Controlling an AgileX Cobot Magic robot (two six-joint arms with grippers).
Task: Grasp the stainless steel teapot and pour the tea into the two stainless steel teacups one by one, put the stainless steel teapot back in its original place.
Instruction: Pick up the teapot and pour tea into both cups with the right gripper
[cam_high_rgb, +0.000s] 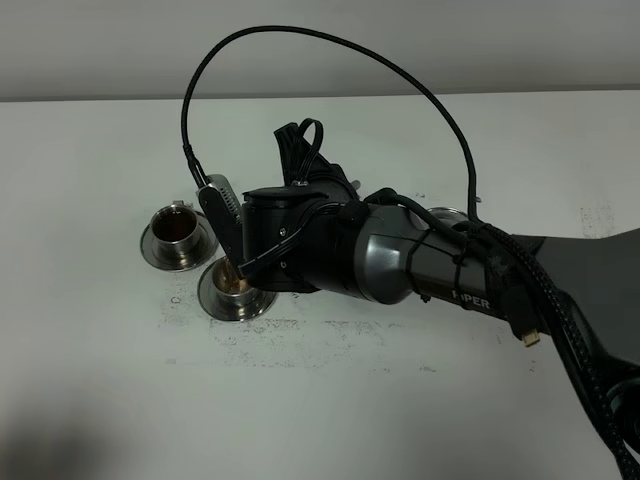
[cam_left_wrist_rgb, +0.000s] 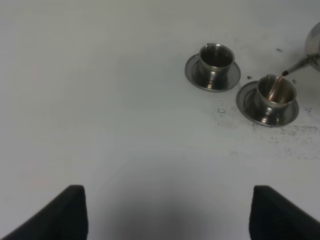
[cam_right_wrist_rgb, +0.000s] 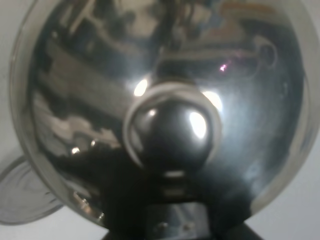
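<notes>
My right arm (cam_high_rgb: 400, 260) reaches across to the left and hides most of the stainless steel teapot in the high view. In the right wrist view the teapot (cam_right_wrist_rgb: 165, 75) fills the frame, knobbed lid towards the camera, with my right gripper (cam_right_wrist_rgb: 172, 225) shut on it below the knob. In the left wrist view its spout (cam_left_wrist_rgb: 295, 66) is tipped over the nearer teacup (cam_left_wrist_rgb: 274, 94) (cam_high_rgb: 235, 290), and a reddish-brown stream of tea (cam_left_wrist_rgb: 275, 86) runs in. The other teacup (cam_high_rgb: 178, 235) (cam_left_wrist_rgb: 216, 61) holds tea. My left gripper (cam_left_wrist_rgb: 167, 220) is open and empty, well short of the cups.
Both cups stand on round steel saucers (cam_high_rgb: 150, 248) on the white table (cam_high_rgb: 330, 400). A bit of a round steel piece (cam_high_rgb: 445, 213) shows behind the right arm. A black cable (cam_high_rgb: 330, 45) arcs above the arm. Dark specks mark the table near the cups.
</notes>
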